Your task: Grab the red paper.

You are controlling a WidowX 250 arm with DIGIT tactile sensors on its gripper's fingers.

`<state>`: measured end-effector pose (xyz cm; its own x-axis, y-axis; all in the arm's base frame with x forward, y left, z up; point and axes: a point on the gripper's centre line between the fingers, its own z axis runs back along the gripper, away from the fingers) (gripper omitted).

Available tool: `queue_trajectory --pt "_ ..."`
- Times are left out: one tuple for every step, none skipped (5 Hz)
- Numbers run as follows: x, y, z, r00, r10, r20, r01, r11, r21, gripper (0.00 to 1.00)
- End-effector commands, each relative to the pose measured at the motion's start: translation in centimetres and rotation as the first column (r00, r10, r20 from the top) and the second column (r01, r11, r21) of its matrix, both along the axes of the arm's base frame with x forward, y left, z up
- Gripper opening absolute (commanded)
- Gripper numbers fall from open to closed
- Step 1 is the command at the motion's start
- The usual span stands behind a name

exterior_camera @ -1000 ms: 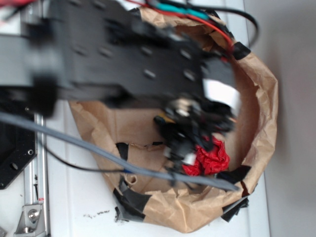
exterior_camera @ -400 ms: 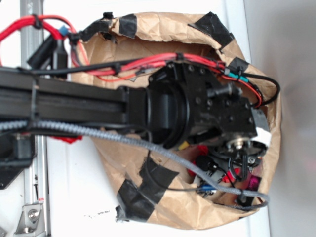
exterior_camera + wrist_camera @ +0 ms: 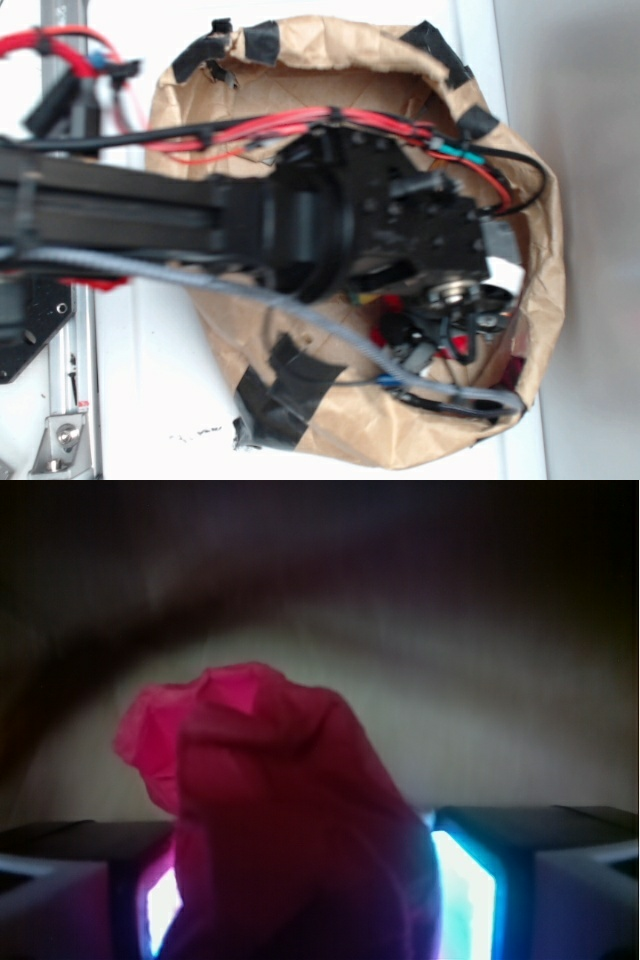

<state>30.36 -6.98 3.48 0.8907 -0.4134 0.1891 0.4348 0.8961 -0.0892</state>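
Gripper (image 3: 300, 900) has its two fingers (image 3: 60, 890) on either side of the red paper (image 3: 280, 820), pressed against the wad by the look of it, so likely clamped on it, though blur leaves contact unsure. Paper is a crumpled wad: probably very light, soft, squashes under pressure, not slippery, not fragile; best held across its thick middle. It sits inside the brown paper wall (image 3: 545, 260), low near the wall's right side, mostly hidden under the arm (image 3: 300, 215) in the exterior view. Count: one gripper, two fingers, one red paper, one wall ring, several black tape patches (image 3: 290, 385).
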Motion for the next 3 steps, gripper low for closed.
queue_trajectory --pt "-2.2 2.9 9.9 0.954 0.202 0.22 -0.214 0.977 0.028 0.0" --pt "-4.0 5.4 13.9 0.912 0.376 0.167 -0.39 0.919 0.062 0.0" --pt "-4.8 6.4 14.8 0.796 0.597 0.101 -0.604 0.796 0.05 0.0"
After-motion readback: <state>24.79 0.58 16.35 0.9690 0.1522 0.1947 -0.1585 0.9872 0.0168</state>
